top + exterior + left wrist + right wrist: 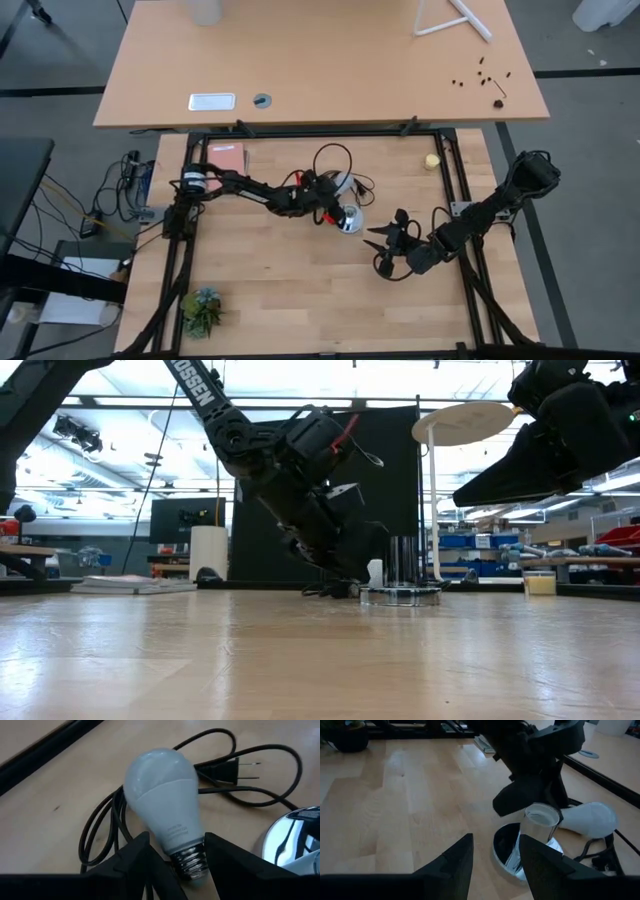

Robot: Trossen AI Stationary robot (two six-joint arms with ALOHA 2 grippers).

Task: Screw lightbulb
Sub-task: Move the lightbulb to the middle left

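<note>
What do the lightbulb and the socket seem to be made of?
Lightbulb: matte white globe, likely frosted plastic or glass; ribbed grey screw base, apparently metal. Socket: polished metal, judging by its mirror-like reflections.

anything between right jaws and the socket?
Bare wood only: the right wrist view shows open table between the right gripper and the shiny round silver socket.

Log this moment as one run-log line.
left claw: part open around lightbulb's screw base, not yet gripping, bulb lying on table beside socket | right claw: open, empty, raised short of socket | bulb not yet in socket
</note>
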